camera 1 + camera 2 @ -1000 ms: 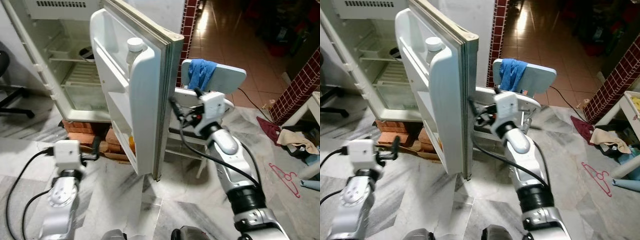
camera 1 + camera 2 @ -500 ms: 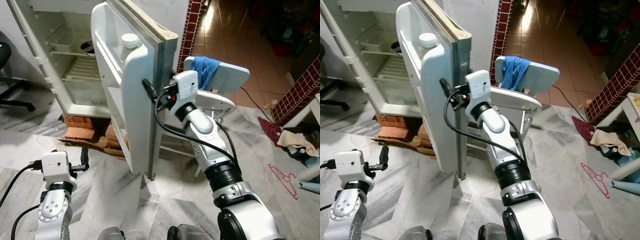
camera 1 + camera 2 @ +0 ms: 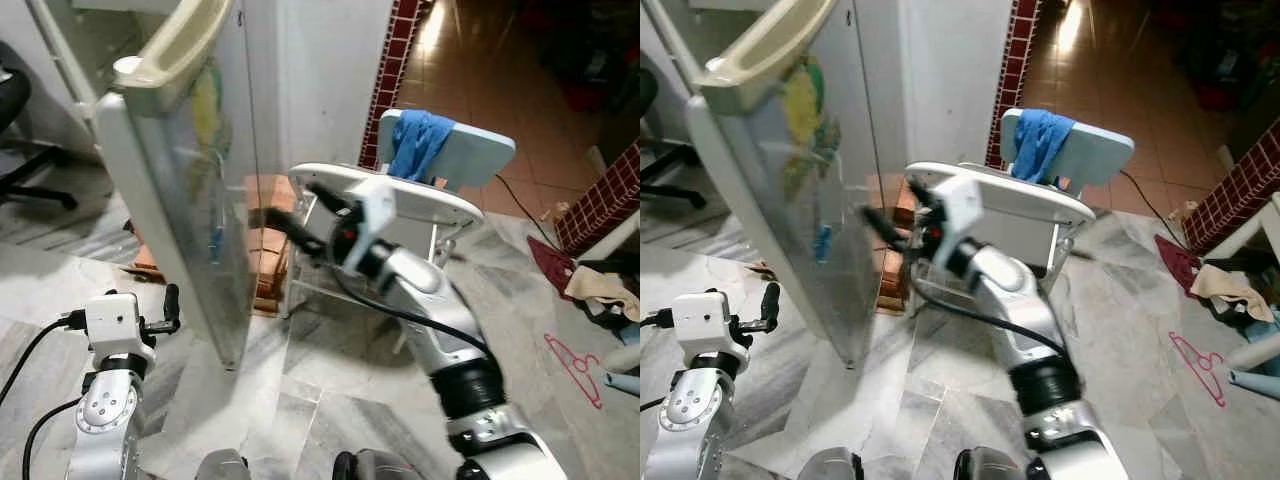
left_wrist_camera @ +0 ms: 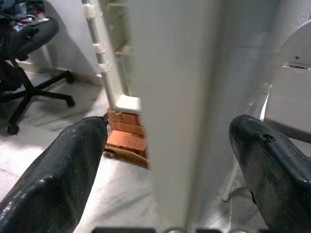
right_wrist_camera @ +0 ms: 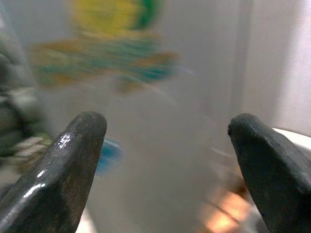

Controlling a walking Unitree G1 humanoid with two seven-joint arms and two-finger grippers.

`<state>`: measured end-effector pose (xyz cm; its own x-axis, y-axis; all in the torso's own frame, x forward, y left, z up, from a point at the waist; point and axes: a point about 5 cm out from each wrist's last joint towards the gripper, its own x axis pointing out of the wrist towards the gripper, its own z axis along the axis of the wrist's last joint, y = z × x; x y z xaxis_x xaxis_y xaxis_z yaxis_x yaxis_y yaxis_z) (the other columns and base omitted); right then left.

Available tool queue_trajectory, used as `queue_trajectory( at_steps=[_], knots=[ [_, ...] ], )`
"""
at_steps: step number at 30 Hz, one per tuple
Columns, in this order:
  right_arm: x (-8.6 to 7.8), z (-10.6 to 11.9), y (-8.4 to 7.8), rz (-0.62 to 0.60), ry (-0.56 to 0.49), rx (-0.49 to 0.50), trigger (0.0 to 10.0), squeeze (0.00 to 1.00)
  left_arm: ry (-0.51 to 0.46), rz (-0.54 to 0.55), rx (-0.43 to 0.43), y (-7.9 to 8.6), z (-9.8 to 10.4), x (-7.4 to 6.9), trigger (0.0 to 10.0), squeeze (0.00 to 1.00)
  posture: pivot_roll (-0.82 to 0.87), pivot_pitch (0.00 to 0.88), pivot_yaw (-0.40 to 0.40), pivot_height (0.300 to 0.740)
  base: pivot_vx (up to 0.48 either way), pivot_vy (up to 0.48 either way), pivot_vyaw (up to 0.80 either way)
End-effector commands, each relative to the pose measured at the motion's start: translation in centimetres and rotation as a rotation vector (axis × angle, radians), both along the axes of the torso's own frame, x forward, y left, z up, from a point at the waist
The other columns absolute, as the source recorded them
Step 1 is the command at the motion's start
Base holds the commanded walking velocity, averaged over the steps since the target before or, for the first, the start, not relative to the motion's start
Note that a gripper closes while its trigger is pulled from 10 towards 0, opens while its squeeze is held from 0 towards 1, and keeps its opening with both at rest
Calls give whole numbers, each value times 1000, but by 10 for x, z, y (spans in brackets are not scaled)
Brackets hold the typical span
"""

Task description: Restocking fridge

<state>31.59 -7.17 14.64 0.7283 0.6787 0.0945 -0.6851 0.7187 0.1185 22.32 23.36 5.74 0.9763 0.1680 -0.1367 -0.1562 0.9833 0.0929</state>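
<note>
Judging the fridge door (image 3: 170, 200) as a broad, stiff, fairly heavy slab swinging on hinges at its far right edge; smooth glossy outer face with a colourful sticker (image 3: 800, 110), so slippery to pinch and better pushed flat or hooked at the free edge or the cream top rim than gripped across the panel. Standing now edge-on toward the camera, partly swung, between the two arms, with the fridge cabinet (image 4: 114, 58) and its white shelf rails behind on the far left. Reaching in from the right, right gripper (image 3: 300, 215), jaws spread wide and released, grasping nothing, close to the door's outer face though contact too blurred to confirm. Hanging low on the near left, left gripper (image 3: 165, 310), jaws likewise spread and empty, straddling the door's thin near edge in the wrist view without clear touch. For edges and room: brick blocks (image 4: 124, 133) propping the cabinet base, just behind the door's lower corner; white chair (image 3: 420, 200) with a blue cloth (image 3: 415, 140) draped over its back, crowding the right arm's elbow room; office chair (image 4: 29, 53) off to the far left; open marble floor (image 3: 330, 400) near the robot, freest room for stepping. Sweeping the door likely to need a clear arc past the left arm.
</note>
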Motion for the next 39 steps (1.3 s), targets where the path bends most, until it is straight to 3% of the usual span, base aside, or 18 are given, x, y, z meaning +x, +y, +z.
queue_trajectory(
  at_steps=[1,12,14,22,26,30,34,35,39],
  knots=[
    [3,-1,-12,-125,-17,-36,10000,0,13,-18,8,-2,0,3,10000,0,52,65,-43,740,0,0,0],
    [-12,-19,-35,-344,-22,-98,10000,0,-61,-58,24,-8,20,19,10000,0,41,81,-42,740,0,480,0],
    [-18,-24,-45,-427,-44,-159,10000,0,-101,-88,30,-15,31,26,10000,0,31,85,-30,740,0,480,0],
    [-28,-27,-70,-594,-30,-166,10000,0,-134,-193,57,-32,45,27,10000,0,23,139,-39,740,0,480,0],
    [-31,-23,-70,-605,-45,-164,10000,0,-107,-239,94,-29,39,25,10000,0,28,143,-48,740,0,480,0],
    [-30,-34,-77,-647,6,-139,10000,0,-71,-207,99,-21,30,24,10000,0,46,154,-39,740,0,480,0],
    [-30,-33,-77,-662,-6,-154,10000,0,-28,-223,68,-19,22,14,10000,0,38,101,-49,740,0,480,0],
    [-29,-32,-77,-668,-5,-149,10000,0,-25,-229,68,-19,21,12,10000,63,33,93,-48,740,0,480,0],
    [-22,-14,-73,-660,-71,-128,10000,0,-57,-223,80,-17,31,23,10000,12,30,71,-47,740,0,480,0]
  ],
)
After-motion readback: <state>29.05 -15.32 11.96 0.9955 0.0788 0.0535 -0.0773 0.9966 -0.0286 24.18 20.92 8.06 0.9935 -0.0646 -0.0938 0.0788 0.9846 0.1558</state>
